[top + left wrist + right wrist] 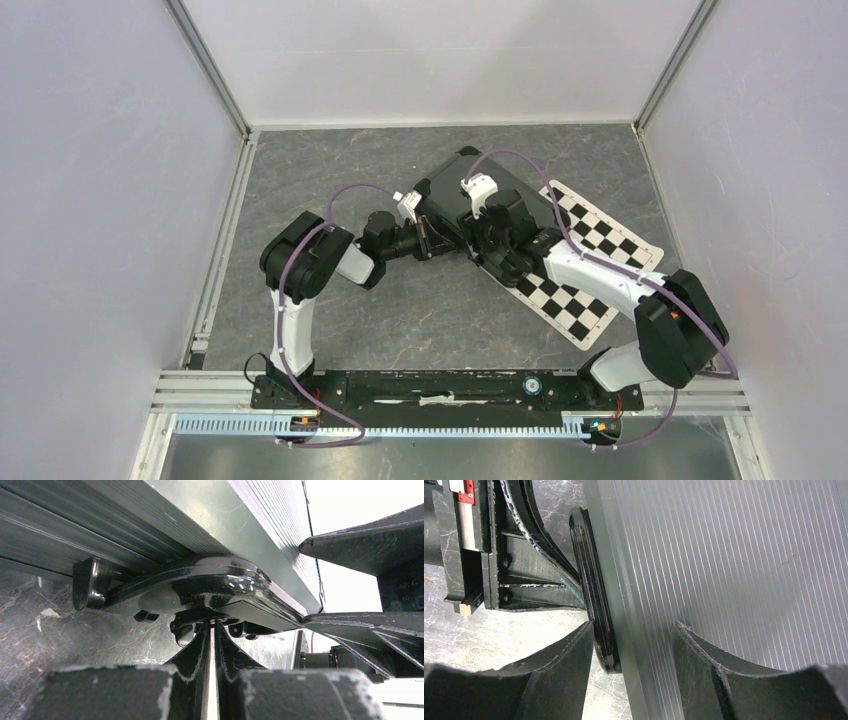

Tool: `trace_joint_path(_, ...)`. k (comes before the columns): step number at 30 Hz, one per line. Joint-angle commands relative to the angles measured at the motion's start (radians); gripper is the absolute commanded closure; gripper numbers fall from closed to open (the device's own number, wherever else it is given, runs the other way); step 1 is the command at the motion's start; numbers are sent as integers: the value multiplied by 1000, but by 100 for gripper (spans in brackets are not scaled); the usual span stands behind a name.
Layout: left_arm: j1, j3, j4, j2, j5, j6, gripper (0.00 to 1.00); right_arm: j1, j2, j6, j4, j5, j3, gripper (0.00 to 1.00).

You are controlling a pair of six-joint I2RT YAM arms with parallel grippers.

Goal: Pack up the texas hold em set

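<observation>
Two thin black fingers of the left hand are pressed together. Only a thin line of light shows between them, and nothing sits in that gap. The fingertips reach the middle of the shiny black curved plastic handle and touch it.

That handle is fixed to the long side of the big black ribbed hard case. The lid of the case is closed.

The right hand comes at the same side of the case, close beside the left hand. Its two thick black fingers are spread wide apart. One finger is out past the end of the handle. The other finger is over the ribbed lid. The edge of the case and the end of the handle sit in the space between them. I cannot tell if these fingers touch the case.

The case lies flat near the middle of the gray marbled surface, turned at a slant. A black-and-white checkered mat lies at its right side, right up against it. The right arm hides whether the case rests on the mat.
</observation>
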Motion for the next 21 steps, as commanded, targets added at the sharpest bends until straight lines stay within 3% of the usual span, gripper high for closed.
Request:
trace_joint_path(1,-10,40,36,13,-15,-5,89,-13,-26,-16,-74,-7,6,36)
trace_joint_path(11,-11,34,47,-6,-14,-35,89,-108,-95,66,-53,-250,47,35)
trace_joint_path(17,-12,40,22,-11,-14,-35,89,-115,-64,35,-70,-199,52,36)
trace_joint_path(21,-12,37,22,-13,-15,-35,89,-88,-7,-33,-126,-87,64,37)
